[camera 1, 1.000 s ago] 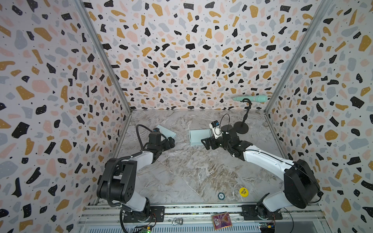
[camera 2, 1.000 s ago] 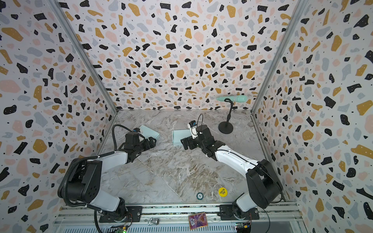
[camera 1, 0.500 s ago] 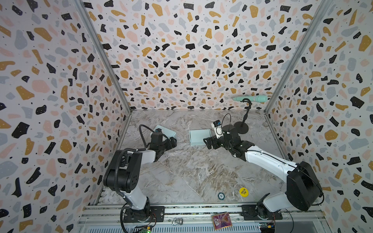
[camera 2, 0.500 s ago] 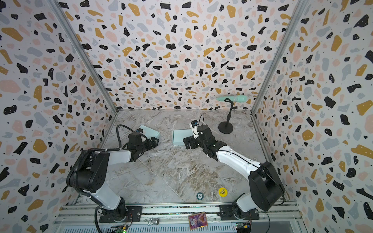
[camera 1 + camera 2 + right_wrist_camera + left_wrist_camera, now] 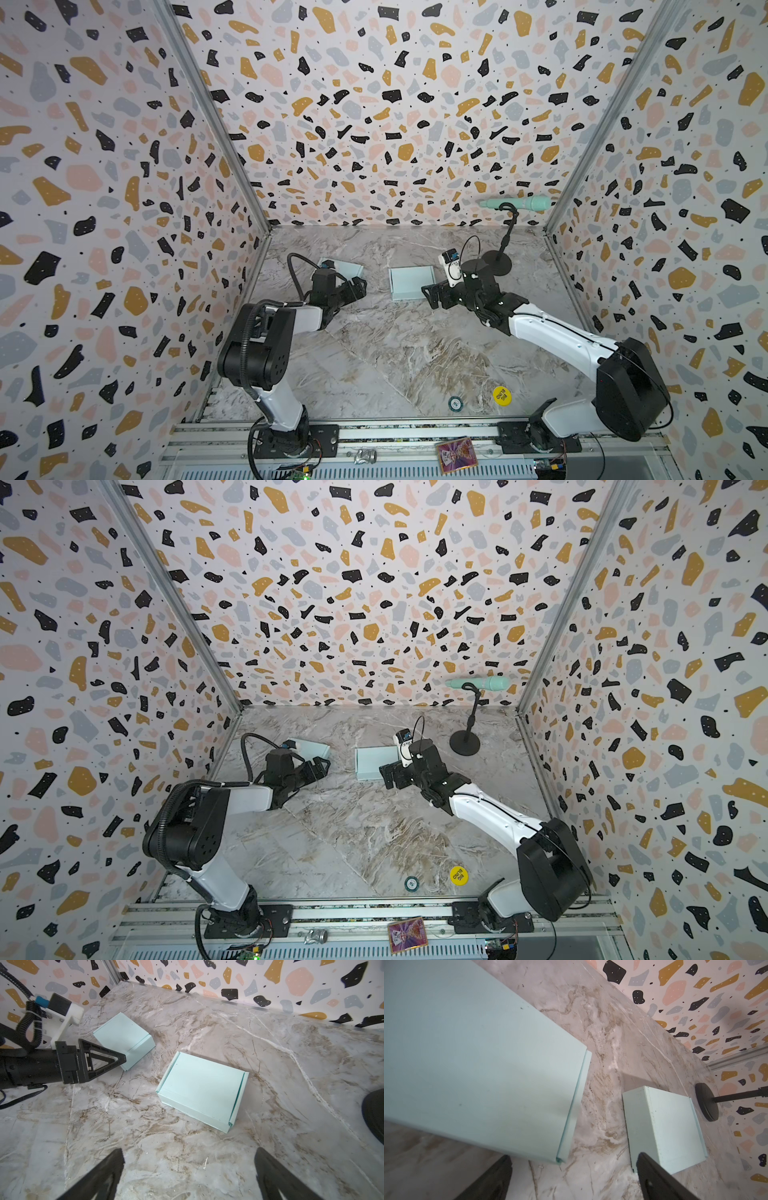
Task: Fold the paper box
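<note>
Two pale mint paper boxes lie closed and flat on the marble floor in both top views. One box (image 5: 343, 268) (image 5: 311, 748) sits at the far left, the other box (image 5: 411, 282) (image 5: 374, 762) near the middle. My left gripper (image 5: 359, 289) (image 5: 322, 766) hovers open at the left box's near edge; in the left wrist view that box (image 5: 477, 1059) fills the left half of the frame just beyond the empty gripper (image 5: 574, 1159). My right gripper (image 5: 430, 295) (image 5: 386, 775) stands open beside the middle box's near right corner. In the right wrist view that box (image 5: 201, 1088) lies ahead of the empty gripper (image 5: 189, 1153).
A black round-based stand (image 5: 494, 262) at the back right carries a mint rod (image 5: 515, 203) against the wall. A yellow disc (image 5: 501, 395) and a small round token (image 5: 455, 402) lie near the front edge. Patterned walls close in three sides.
The left arm has swung its elbow in and its gripper has crept a little right and farther back along the left box. The right gripper has barely moved.
</note>
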Controlling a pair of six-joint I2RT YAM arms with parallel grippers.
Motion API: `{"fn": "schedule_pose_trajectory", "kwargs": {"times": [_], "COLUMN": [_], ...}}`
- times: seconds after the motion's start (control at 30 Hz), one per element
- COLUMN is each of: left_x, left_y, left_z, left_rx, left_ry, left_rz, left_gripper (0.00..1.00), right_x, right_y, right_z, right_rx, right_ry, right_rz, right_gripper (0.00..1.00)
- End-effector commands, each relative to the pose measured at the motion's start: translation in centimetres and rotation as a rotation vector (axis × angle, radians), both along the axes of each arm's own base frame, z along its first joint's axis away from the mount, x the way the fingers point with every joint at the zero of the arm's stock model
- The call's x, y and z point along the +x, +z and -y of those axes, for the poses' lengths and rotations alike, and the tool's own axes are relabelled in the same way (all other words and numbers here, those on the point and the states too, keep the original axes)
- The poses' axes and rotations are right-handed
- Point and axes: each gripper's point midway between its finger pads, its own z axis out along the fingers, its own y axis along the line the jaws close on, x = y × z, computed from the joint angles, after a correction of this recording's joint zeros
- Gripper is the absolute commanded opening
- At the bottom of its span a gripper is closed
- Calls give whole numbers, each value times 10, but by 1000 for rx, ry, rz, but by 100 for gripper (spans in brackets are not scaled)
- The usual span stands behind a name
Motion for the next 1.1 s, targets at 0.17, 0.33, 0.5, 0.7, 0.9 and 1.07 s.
{"fn": "schedule_pose_trajectory", "kwargs": {"times": [0.17, 0.33, 0.5, 0.7, 0.9, 1.07], "left_x": [-56, -91, -117, -140, -132, -118], "left_y": [50, 69, 95, 108, 117, 109], "left_z": [-33, -72, -123, -161, -162, -163], "left_rx": [158, 276, 354, 446, 558, 643], "left_ry": [64, 206, 476, 678, 651, 645], "left_rz": [62, 97, 210, 379, 475, 486], "left_gripper": [100, 100, 100, 100, 100, 100], "right_x": [-18, -26, -28, -30, -31, -24], "right_y": [25, 15, 5, -14, -28, -33], "right_z": [84, 146, 197, 259, 265, 274], "right_rx": [96, 63, 87, 55, 33, 20], "right_ry": [-194, -368, -512, -742, -708, -748], "right_rz": [137, 202, 267, 302, 350, 396], "right_gripper": [99, 99, 99, 99, 99, 99]}}
